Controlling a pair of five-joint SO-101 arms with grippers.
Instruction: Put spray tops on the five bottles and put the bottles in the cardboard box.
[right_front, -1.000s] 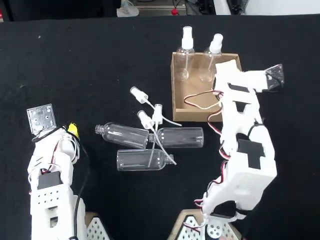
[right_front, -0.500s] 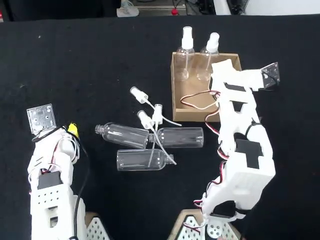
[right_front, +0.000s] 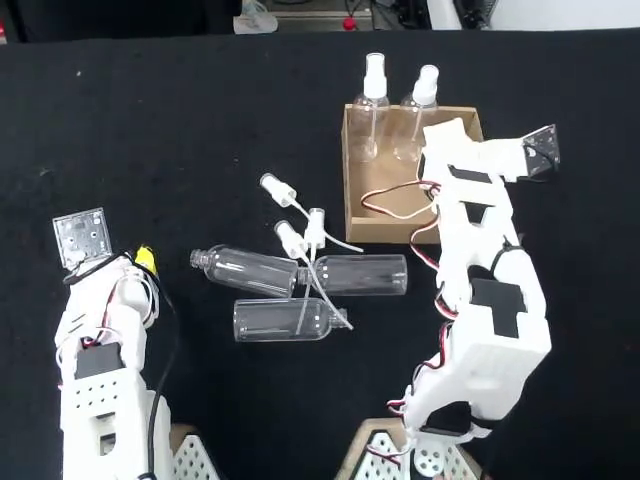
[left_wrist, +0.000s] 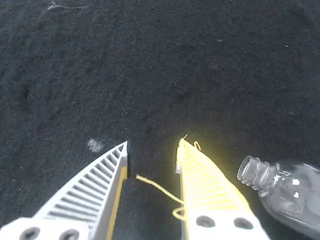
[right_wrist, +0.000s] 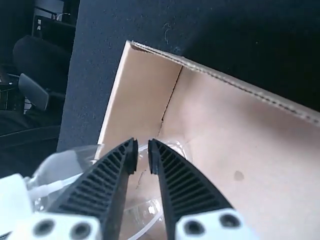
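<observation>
Two clear bottles with white spray tops stand at the far side of the cardboard box. My right gripper hangs inside the box beside a bottle's base, fingers shut with nothing between them. Three uncapped clear bottles lie on the black table's middle, with three loose spray tops just beyond them. My left gripper rests open and low over the table at the near left, and the nearest bottle's open neck lies just beside its yellow finger.
The right arm covers the box's right half. The dip tubes of the loose spray tops cross over the lying bottles. The black cloth stretches to the far left of the table.
The right arm has shifted slightly to the left over the box, and the right-hand standing bottle has moved a little with it. The left arm has kept still.
</observation>
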